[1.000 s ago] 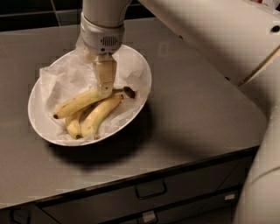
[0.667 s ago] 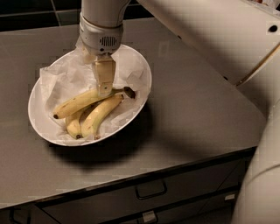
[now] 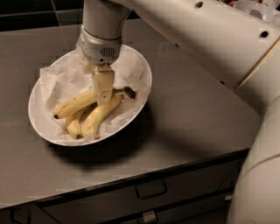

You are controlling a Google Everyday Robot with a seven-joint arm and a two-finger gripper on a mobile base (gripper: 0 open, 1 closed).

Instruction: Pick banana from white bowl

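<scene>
The white bowl sits on the dark counter at the left, lined with crumpled white paper. Three bananas lie in it. The banana is the longest one; it runs from a small black end at the left to a dark stem tip at the right. My gripper hangs straight down from the arm into the bowl, at the banana's stem half, and covers part of it.
A plumper yellow banana and a shorter one lie just in front of the long one. The counter's front edge runs above drawers with a handle. Another white bowl shows at the top right, behind my arm.
My gripper has come down a little toward the banana. The bowl and the bananas have not moved.
</scene>
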